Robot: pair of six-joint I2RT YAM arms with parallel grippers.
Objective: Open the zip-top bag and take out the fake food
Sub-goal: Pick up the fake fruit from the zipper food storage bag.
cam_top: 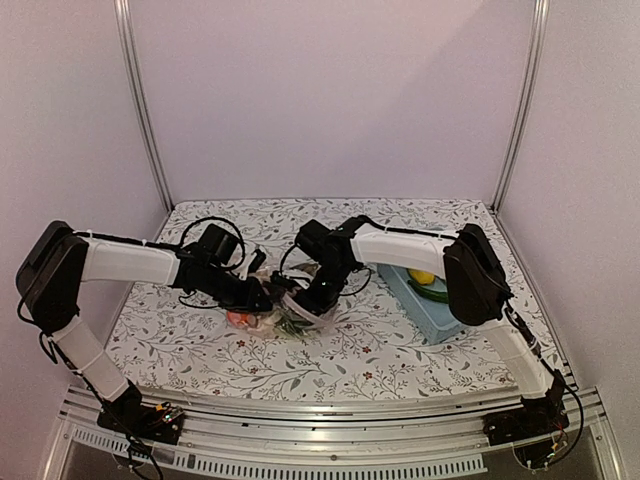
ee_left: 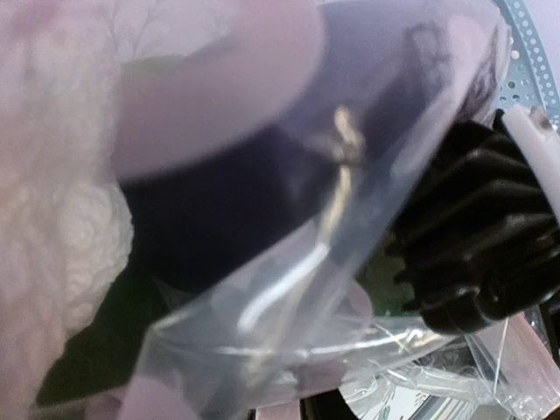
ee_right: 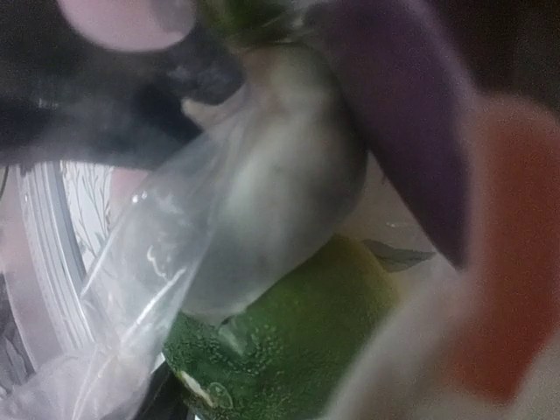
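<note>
The zip-top bag (cam_top: 300, 318) lies crumpled mid-table between my two grippers. My left gripper (cam_top: 258, 297) is at its left edge. In the left wrist view the clear film (ee_left: 289, 289) stretches up from the jaws, pinched there. Behind the film are white cauliflower (ee_left: 52, 236) and dark purple eggplant (ee_left: 219, 219). My right gripper (cam_top: 318, 297) is pushed into the bag from the right, jaws apart. Close in front of it are a green cucumber (ee_right: 306, 332), a pale piece (ee_right: 280, 192) under film and the eggplant (ee_right: 411, 114). An orange piece (cam_top: 238, 319) shows at the bag's left.
A light-blue basket (cam_top: 432, 318) stands right of the bag, with a yellow piece (cam_top: 422, 276) and a green piece (cam_top: 436, 293) in it. The right arm's black wrist (ee_left: 481, 236) sits close to the left gripper. Frame posts stand at the table's back corners.
</note>
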